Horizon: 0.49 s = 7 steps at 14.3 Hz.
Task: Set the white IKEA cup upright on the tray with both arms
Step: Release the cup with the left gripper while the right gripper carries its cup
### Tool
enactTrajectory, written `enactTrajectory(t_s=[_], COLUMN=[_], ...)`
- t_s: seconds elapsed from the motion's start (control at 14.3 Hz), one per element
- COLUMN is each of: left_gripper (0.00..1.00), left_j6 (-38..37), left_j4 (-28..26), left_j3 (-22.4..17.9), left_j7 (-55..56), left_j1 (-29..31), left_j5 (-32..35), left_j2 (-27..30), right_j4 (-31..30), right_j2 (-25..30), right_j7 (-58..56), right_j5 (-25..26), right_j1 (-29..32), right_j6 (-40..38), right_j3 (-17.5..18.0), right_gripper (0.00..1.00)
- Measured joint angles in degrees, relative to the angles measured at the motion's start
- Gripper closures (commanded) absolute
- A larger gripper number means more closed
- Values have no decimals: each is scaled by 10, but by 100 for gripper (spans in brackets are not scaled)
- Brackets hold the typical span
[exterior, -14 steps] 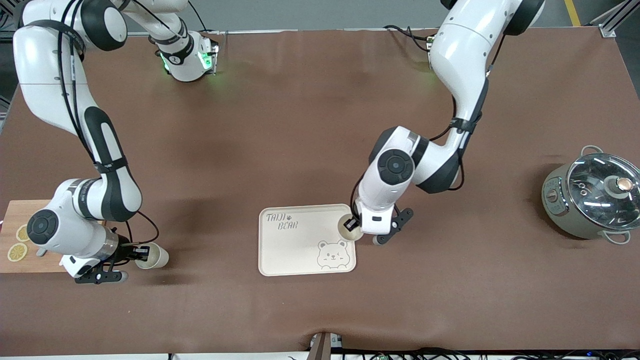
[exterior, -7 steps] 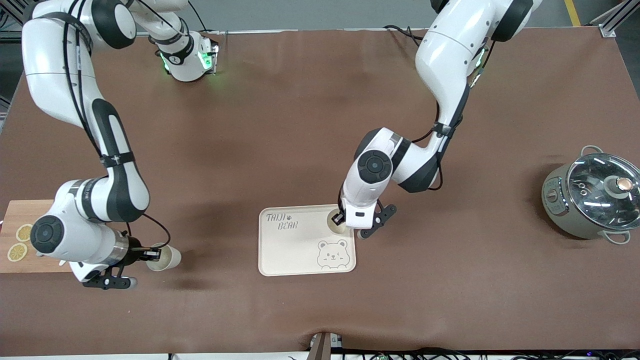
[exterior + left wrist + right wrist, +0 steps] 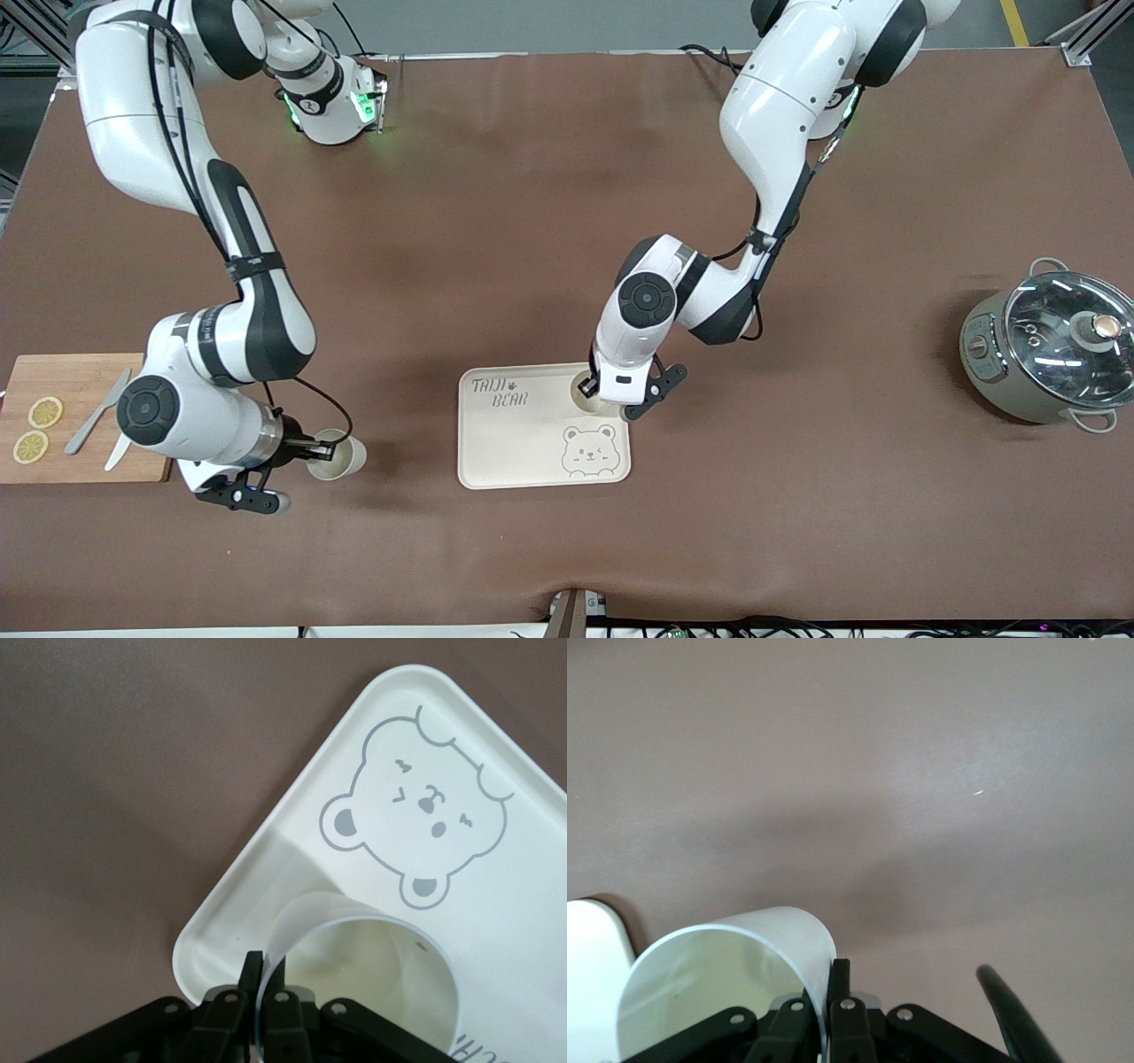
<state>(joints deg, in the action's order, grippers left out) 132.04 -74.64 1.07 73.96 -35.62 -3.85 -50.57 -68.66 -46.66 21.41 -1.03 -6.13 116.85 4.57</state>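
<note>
Two white cups are in view. One cup stands mouth up on the cream tray, in the corner farther from the front camera toward the left arm's end. My left gripper is shut on its rim. In the left wrist view the left gripper pinches the cup wall above the tray. My right gripper is shut on the rim of the other cup, mouth up over bare table between board and tray. The right wrist view shows the right gripper, the cup and a tray corner.
A wooden cutting board with lemon slices and two knives lies at the right arm's end. A grey pot with a glass lid stands toward the left arm's end.
The right arm has carried its cup away from the board toward the tray. The left arm has shifted its cup from the tray's edge farther in over the tray.
</note>
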Motion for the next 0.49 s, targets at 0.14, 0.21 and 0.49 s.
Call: enactTrajectory(t_s=[0.14,0.21,0.49], left_gripper=[0,0,0], left_j6=[0,1,1], left_j4=[0,2,13], left_j3=[-2,-3,-7], left_j7=[-11,-12,-13], left_j1=[0,0,3], left_j5=[2,4,5], left_j2=[0,0,23], right_j4=[1,1,2], right_j2=[0,0,0], right_j7=[44,68,168], right_j5=[0,0,0], right_j1=[-19,-32,-90], right_j6=[0,0,0], right_j3=[1,1,0], right_gripper=[100,100,100])
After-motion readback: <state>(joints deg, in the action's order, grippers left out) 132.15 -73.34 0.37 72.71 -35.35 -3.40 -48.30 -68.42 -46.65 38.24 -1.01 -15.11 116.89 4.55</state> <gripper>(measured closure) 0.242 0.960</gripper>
